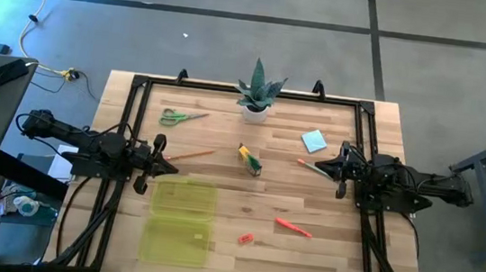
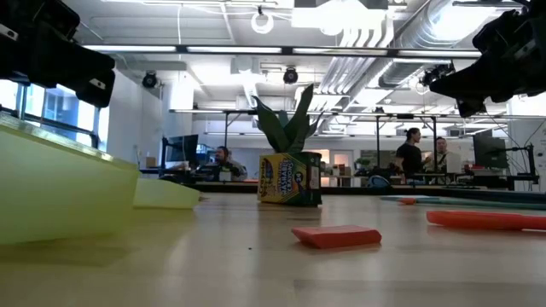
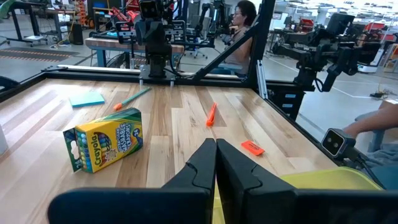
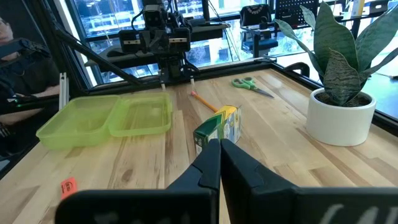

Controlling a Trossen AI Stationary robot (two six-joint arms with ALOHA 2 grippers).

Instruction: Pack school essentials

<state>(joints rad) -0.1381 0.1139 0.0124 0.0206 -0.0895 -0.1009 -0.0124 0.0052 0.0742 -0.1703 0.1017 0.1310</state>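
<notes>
Both arms hover above the table, touching nothing. My left gripper [image 1: 163,157] [image 3: 216,163] is shut at the left side, just beyond the open yellow-green case [image 1: 182,220]. My right gripper [image 1: 321,167] [image 4: 220,163] is shut at the right side, above a teal pencil [image 1: 312,168]. On the table are the green-handled scissors [image 1: 182,117], an orange pencil [image 1: 191,155], the crayon box [image 1: 250,159] [image 3: 104,138], the light blue note pad [image 1: 314,141], the red-orange marker [image 1: 293,227] and the small red eraser [image 1: 246,239].
A spiky plant in a white pot [image 1: 257,94] stands at the far edge's middle. A black frame [image 1: 230,89] rims the table's far, left and right sides. Bare wood lies between the crayon box and the marker. People sit in the room beyond the table.
</notes>
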